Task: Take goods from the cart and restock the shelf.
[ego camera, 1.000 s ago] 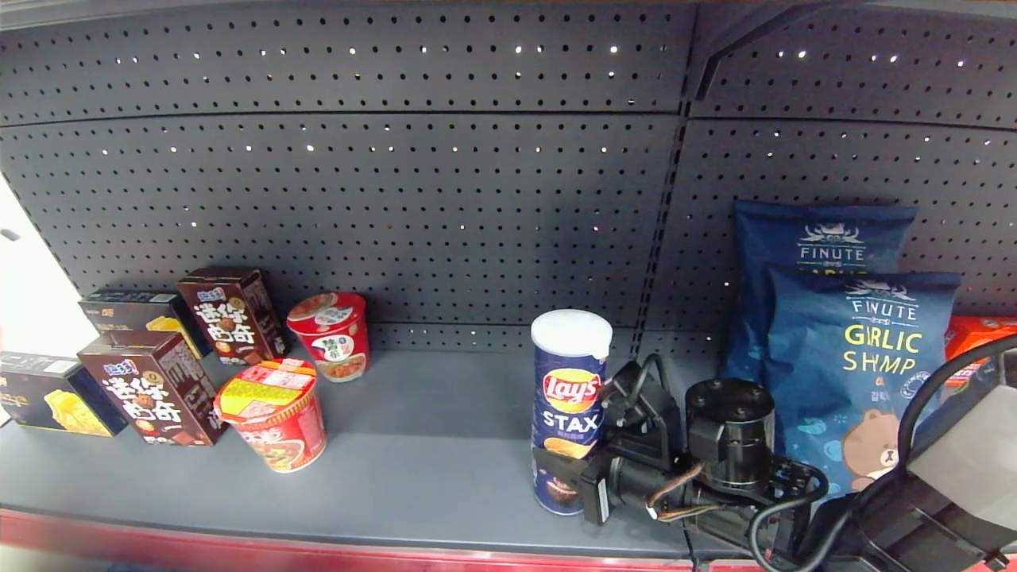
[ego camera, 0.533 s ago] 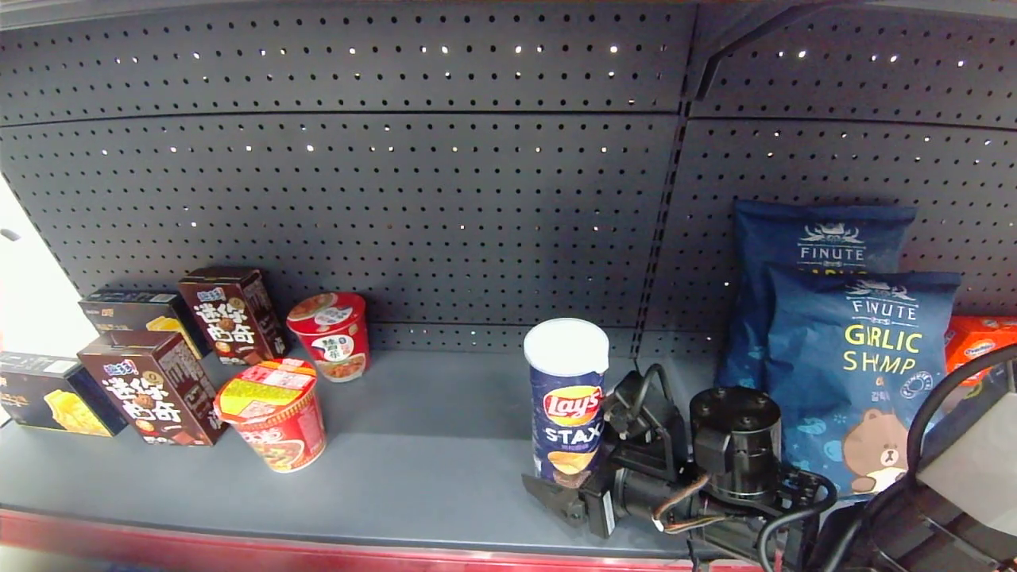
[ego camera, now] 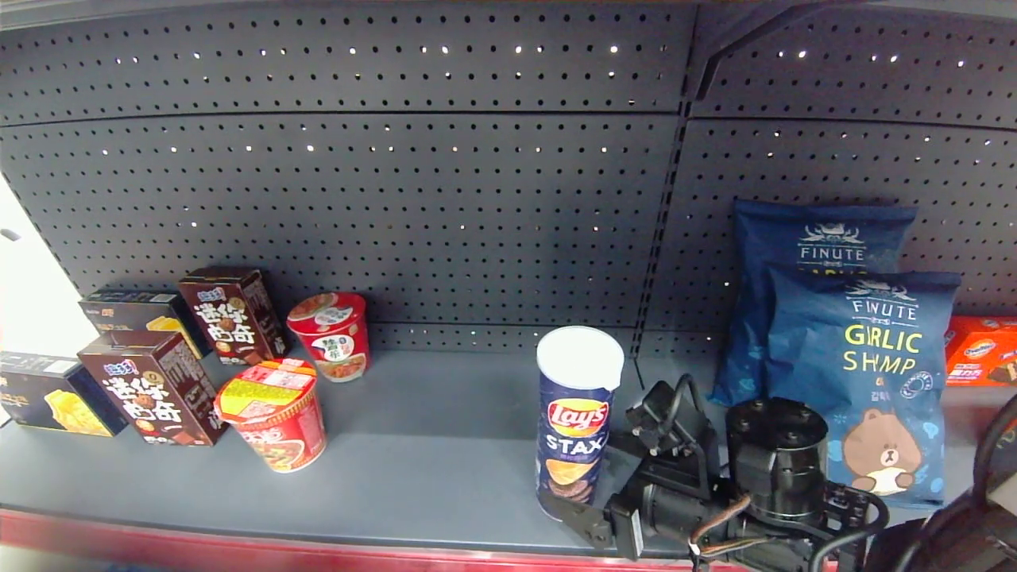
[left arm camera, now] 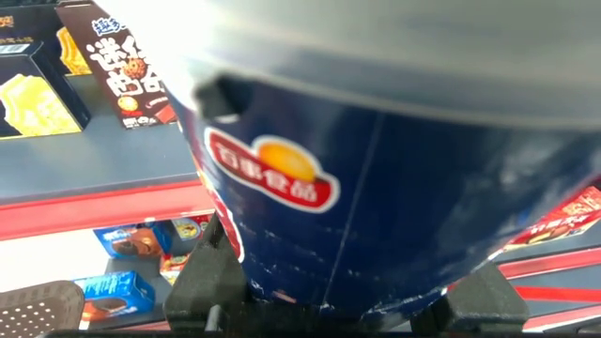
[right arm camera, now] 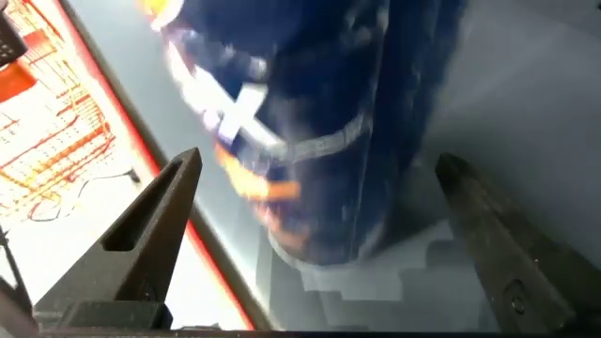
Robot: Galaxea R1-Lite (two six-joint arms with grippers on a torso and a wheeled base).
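Right gripper [right arm camera: 319, 249] spread wide around chips can [ego camera: 576, 421] on shelf [ego camera: 413, 453].
Fingers [right arm camera: 141, 244] clear of it; left gripper [left arm camera: 347, 291] clasps another blue can [left arm camera: 394, 169].

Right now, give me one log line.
chips can upright on shelf | right gripper open around it | left gripper shut on second can

Right tool [right arm camera: 312, 249] spread wide; left tool [left arm camera: 347, 299] clamped round can [left arm camera: 404, 178].

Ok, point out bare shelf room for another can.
Bare shelf runs between the front noodle cup and the chip can, back to the pegboard. Crowded: boxes at left; right gripper and blue bags beside the can.
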